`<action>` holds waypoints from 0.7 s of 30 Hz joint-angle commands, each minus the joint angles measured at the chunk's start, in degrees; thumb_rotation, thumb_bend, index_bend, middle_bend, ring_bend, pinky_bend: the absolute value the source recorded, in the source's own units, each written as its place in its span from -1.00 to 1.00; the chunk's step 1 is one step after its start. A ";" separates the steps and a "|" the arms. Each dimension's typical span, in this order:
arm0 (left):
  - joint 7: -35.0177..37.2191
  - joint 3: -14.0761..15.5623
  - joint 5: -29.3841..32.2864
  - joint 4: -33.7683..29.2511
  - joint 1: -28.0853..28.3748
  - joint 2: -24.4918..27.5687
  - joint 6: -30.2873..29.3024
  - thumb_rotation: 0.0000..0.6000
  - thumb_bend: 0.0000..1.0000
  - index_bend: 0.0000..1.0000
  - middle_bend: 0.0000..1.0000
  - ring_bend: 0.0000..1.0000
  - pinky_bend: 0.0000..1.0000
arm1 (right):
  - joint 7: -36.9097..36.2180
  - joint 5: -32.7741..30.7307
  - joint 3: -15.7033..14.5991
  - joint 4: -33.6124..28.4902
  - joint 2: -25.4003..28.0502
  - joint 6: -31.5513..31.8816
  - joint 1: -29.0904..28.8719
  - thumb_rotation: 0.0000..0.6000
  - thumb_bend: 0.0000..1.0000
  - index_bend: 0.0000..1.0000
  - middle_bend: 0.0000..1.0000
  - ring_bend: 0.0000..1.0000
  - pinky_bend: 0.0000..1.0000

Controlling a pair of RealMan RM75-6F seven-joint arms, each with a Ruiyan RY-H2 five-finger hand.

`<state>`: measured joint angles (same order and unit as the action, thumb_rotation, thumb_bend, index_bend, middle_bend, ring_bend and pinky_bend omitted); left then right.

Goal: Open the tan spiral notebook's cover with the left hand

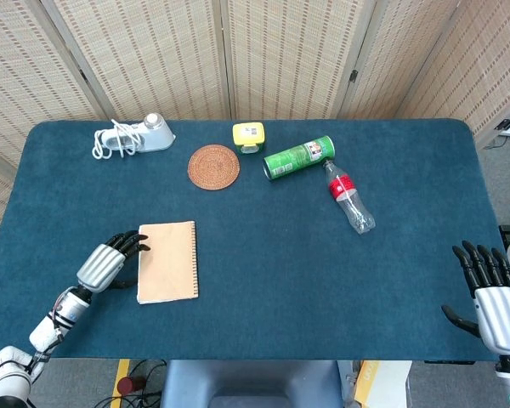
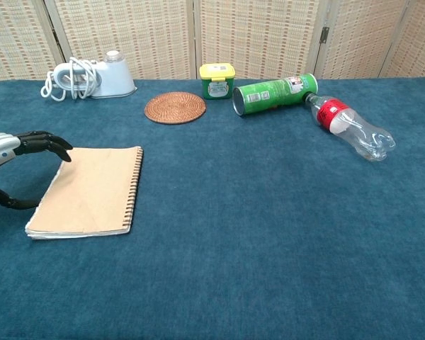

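My left hand [image 1: 104, 264] sits at the near left of the table [image 1: 272, 280], fingers curled forward and a little apart, gripping nothing. Its dark fingertips [image 2: 55, 145] reach the far left corner of the notebook [image 1: 167, 261]; whether they press on the cover or only hover at its edge, I cannot tell. The thumb hooks below, beside the pages' left edge.

The notebook lies flat just right of that hand, spiral binding on the side away from it, cover fully down. As I judge it, the task is barely begun: the hand is at the free edge, but no page gap shows, and the lifting and swinging of the cover across the spiral are all to come.

Well beyond the hand, at the far edge, rest a white corded appliance [image 1: 138, 135], then a round woven coaster [image 1: 213, 167], a small yellow-lidded tub [image 1: 248, 136], a green can [image 1: 299, 158] on its side and a clear bottle [image 1: 349, 198] with a red label, also lying down.

At the far right of the table my right hand [image 1: 493, 293] waits palm-down, fingers straight and spread, holding nothing, well apart from every object. It shows in the head view only.
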<state>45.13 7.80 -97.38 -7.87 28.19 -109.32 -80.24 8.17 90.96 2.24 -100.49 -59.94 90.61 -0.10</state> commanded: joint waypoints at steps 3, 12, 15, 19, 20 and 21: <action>0.50 -0.44 0.54 0.33 0.38 -0.93 0.19 1.00 -0.47 -0.39 -0.57 -0.70 -0.52 | -0.39 -0.46 0.24 0.28 -0.08 0.11 0.08 1.00 -0.59 -1.00 -0.87 -0.99 -0.99; 1.67 -0.42 0.65 -0.02 1.48 -1.67 0.55 1.00 -0.17 -0.40 -0.57 -0.70 -0.52 | -1.34 -1.18 0.46 1.07 -0.54 -0.39 -0.08 1.00 -0.59 -1.00 -0.87 -0.99 -0.98; 2.18 -0.60 0.84 -0.33 1.82 -1.90 0.38 1.00 -0.10 -0.39 -0.57 -0.70 -0.52 | -1.60 -1.31 0.51 1.33 -0.67 -0.57 -0.17 1.00 -0.59 -1.00 -0.87 -0.99 -0.98; 2.18 -0.32 0.57 -0.46 2.38 -2.09 0.23 1.00 0.02 -0.37 -0.59 -0.70 -0.52 | -1.89 -1.32 0.50 1.57 -0.85 -0.72 -0.25 1.00 -0.59 -1.00 -0.87 -0.99 -0.98; 2.13 -0.30 0.54 -0.51 2.51 -2.16 0.19 1.00 0.04 -0.37 -0.59 -0.70 -0.52 | -1.97 -1.37 0.47 1.64 -0.91 -0.82 -0.27 1.00 -0.59 -1.00 -0.87 -0.99 -0.98; 2.02 -0.29 0.51 -0.56 2.64 -2.23 0.06 1.00 0.08 -0.36 -0.61 -0.70 -0.52 | -2.03 -1.43 0.43 1.70 -0.97 -0.95 -0.29 1.00 -0.59 -1.00 -0.87 -0.99 -0.98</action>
<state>47.22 7.49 -96.84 -8.40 30.76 -111.50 -80.11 6.17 89.56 2.69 -98.82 -60.87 89.70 -0.38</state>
